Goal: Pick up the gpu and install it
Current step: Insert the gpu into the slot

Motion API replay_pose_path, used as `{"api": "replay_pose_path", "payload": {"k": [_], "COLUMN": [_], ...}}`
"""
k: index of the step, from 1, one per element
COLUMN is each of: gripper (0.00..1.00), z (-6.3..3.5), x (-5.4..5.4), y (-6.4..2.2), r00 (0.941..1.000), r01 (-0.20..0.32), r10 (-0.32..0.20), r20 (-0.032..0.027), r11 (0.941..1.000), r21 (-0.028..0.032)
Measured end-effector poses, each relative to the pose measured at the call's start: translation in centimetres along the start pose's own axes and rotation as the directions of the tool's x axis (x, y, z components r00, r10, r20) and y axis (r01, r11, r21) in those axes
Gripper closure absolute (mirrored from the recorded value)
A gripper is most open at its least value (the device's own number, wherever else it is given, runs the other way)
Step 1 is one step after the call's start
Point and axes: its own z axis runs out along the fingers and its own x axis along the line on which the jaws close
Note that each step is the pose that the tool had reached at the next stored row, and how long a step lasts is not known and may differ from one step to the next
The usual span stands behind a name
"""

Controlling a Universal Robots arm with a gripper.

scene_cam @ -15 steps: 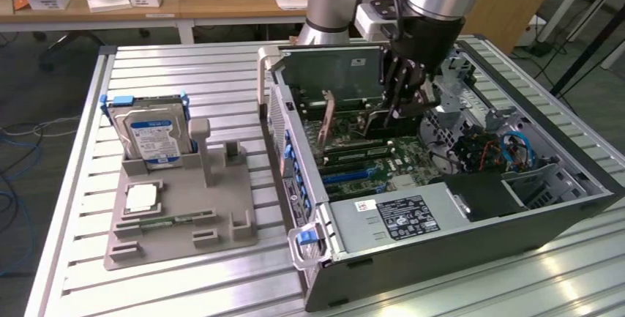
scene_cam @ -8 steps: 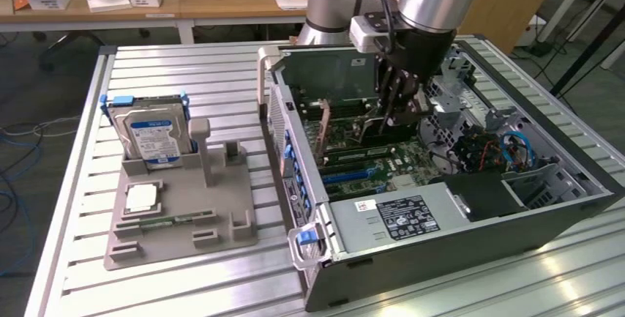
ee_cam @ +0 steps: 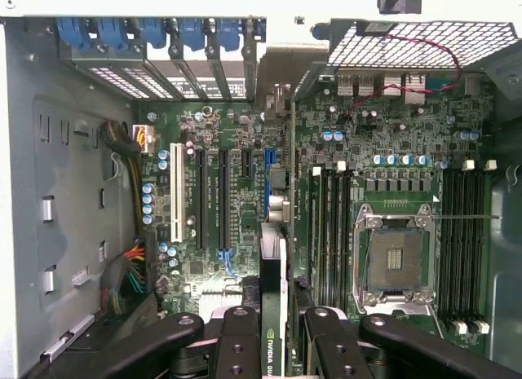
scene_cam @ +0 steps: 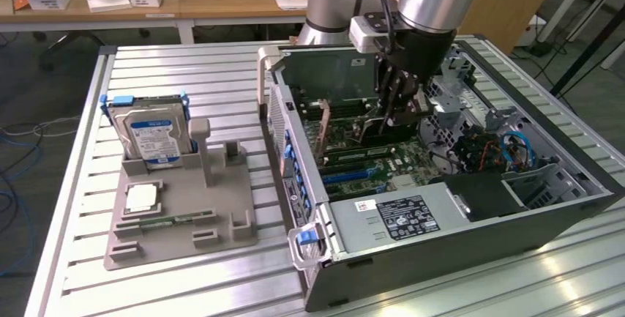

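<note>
The gpu (ee_cam: 276, 232) is a thin dark card seen edge-on, with its metal bracket end toward the case's rear slot openings. My gripper (ee_cam: 273, 346) is shut on it, one black finger (ee_cam: 236, 338) on each side. In the exterior view my gripper (scene_cam: 396, 108) reaches down into the open computer case (scene_cam: 547, 207) and holds the gpu (scene_cam: 379, 132) upright, low over the motherboard (scene_cam: 391, 159). The card lines up with the expansion slots (ee_cam: 220, 200) beside the memory slots. I cannot tell whether its edge sits in a slot.
On the exterior view's left, a grey fixture (scene_cam: 176, 222) holds a silver hard drive (scene_cam: 151, 138) upright and a small green memory stick (scene_cam: 171, 220). The case holds a power supply (scene_cam: 400, 218), cables (scene_cam: 508, 148) and an empty CPU socket (ee_cam: 395, 261). Blue slot latches (ee_cam: 163, 33) line the rear.
</note>
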Motion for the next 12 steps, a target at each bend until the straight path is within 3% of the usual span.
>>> {"api": "replay_pose_path", "payload": {"k": [6,12], "gripper": [0.74,0.74], "z": [0.04,0.78], "x": [0.0,0.01], "y": [0.0,-0.01], "r00": [1.0,1.0], "r01": [0.0,0.0], "r10": [0.0,0.0], "r20": [0.0001,0.0001], "r11": [1.0,1.0], "r21": [0.0,0.0]}}
